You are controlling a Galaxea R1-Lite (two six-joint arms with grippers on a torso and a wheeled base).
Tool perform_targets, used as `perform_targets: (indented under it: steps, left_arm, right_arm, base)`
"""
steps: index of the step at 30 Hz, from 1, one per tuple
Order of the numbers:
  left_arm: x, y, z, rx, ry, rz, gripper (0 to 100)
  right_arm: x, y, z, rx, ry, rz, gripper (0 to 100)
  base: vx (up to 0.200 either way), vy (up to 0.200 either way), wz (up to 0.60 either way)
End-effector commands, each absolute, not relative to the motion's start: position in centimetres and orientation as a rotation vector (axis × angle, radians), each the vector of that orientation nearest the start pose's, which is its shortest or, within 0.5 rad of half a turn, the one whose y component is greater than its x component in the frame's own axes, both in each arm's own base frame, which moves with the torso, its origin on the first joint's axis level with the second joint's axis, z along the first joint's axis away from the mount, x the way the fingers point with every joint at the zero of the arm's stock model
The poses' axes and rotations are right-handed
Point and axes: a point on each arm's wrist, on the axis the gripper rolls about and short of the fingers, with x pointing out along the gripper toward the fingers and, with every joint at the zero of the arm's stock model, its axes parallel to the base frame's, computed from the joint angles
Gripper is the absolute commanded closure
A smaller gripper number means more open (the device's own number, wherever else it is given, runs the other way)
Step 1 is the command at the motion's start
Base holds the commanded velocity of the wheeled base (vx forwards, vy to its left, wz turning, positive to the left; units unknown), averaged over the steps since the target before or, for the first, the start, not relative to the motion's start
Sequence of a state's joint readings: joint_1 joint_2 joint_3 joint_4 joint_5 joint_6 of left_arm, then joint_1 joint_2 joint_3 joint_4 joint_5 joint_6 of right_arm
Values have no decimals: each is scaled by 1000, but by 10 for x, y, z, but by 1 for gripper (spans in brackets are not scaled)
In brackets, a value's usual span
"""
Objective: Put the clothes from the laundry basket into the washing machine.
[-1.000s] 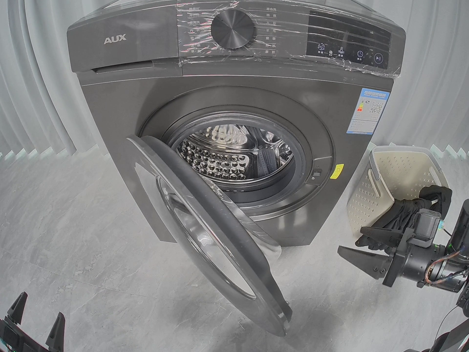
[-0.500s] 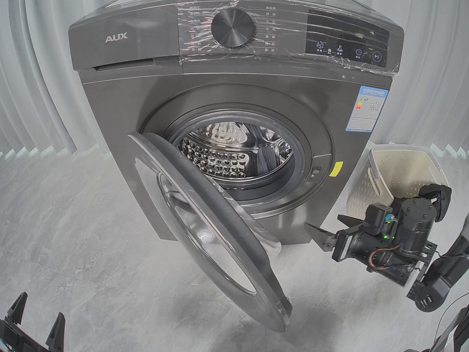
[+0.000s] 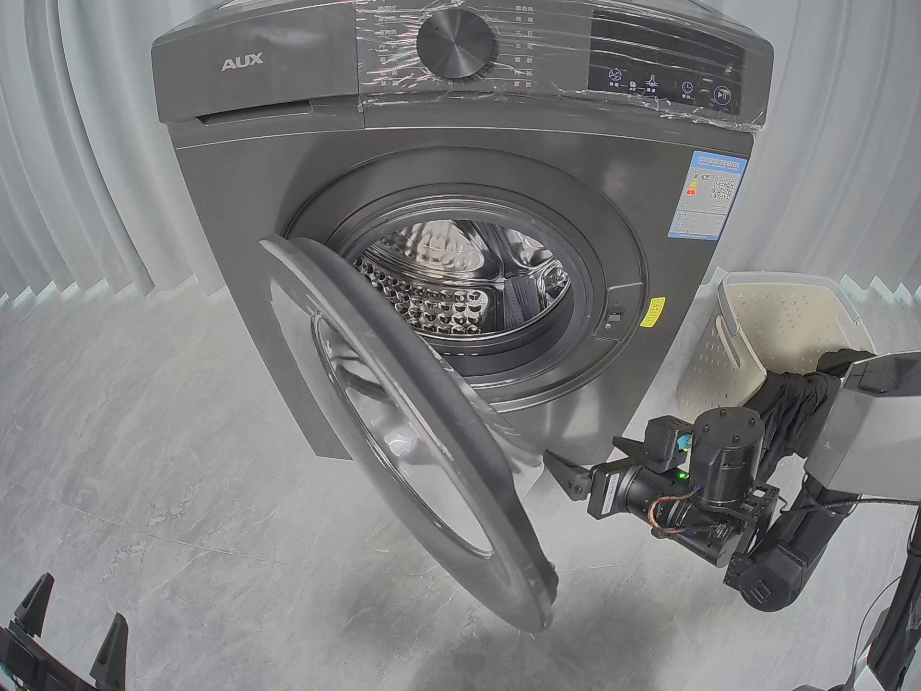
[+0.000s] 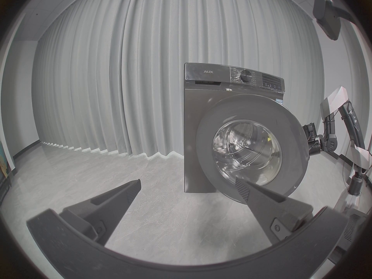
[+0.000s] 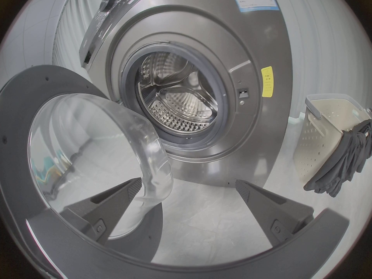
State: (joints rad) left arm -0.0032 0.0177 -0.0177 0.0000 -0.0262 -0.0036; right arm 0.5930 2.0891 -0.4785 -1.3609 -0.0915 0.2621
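Fingers [image 5: 271,210] of your right gripper [image 5: 186,198] are spread wide, nothing between them. That gripper hangs low over the pale grey tiled floor [image 3: 144,434], between the open round glass door [image 3: 422,453] and the cream perforated plastic laundry basket [image 3: 767,319], aimed at the lower front of the grey front-loading washing machine [image 3: 288,175]. Your left gripper [image 4: 186,192] has its fingers [image 4: 112,206] spread too, empty, low and well apart from the machine, facing the outer side of the door. A black crumpled garment [image 3: 791,410] lies draped over the basket's rim, partly hanging down the outside. The basket stands on the floor just beside the machine's right side. The shiny steel drum [image 3: 451,280] shows through the open port. A pale pleated curtain [image 3: 58,146] hangs behind.
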Motion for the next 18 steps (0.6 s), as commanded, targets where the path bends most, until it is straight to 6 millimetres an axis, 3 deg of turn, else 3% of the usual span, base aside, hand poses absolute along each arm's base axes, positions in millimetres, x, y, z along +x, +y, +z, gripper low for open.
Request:
perform_targets:
  steps: [1, 8, 18]
  left_arm:
    - [-23, -1, 76, -3, -1, -29, 0]
    - [-23, -1, 76, -3, -1, -29, 0]
    - [-23, -1, 76, -5, -1, -29, 0]
  right_arm:
    - [252, 187, 48, 150, 342, 514, 0]
    - [239, 198, 48, 142, 348, 567, 0]
    - [252, 213, 60, 171, 284, 590, 0]
  base:
    - [0, 0, 0]
    - [0, 0, 0]
    - [-20, 0, 0]
